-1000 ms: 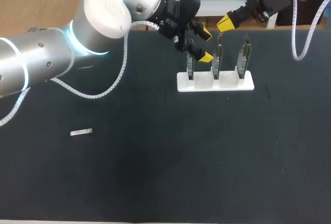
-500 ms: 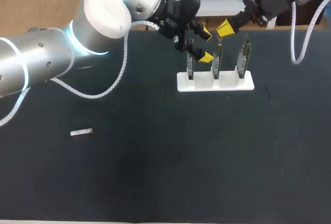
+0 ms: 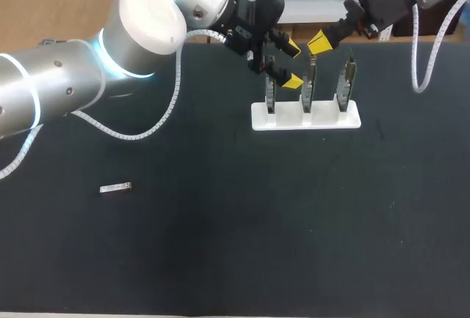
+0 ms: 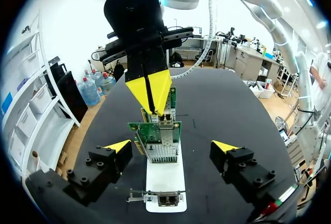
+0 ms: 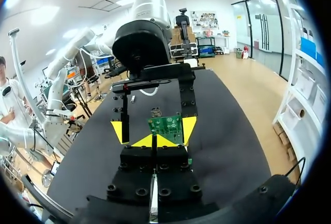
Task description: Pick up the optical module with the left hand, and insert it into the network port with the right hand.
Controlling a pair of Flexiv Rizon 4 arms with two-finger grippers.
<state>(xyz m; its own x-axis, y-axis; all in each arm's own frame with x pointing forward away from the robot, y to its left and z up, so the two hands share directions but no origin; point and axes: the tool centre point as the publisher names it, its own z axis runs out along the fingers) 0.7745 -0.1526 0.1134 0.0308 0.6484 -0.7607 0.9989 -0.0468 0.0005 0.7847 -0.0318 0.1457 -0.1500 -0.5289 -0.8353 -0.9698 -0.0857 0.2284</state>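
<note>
Optical module (image 3: 116, 187) flat, long axis left-right

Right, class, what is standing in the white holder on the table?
Three circuit boards stand upright in the white holder. Their bottom edges are hidden inside its slots.

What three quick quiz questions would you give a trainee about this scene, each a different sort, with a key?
1. True or false: the left tool grips the optical module.
2. How many circuit boards stand in the white holder? A: two. B: three. C: four.
3. Fill in: the fingers of the right tool are ____ (open or shut).

Key
1. False: the module lies on the table, far from both tools, and the left tool is open.
2. B.
3. Shut: its yellow tips meet, with nothing seen between them.
</note>
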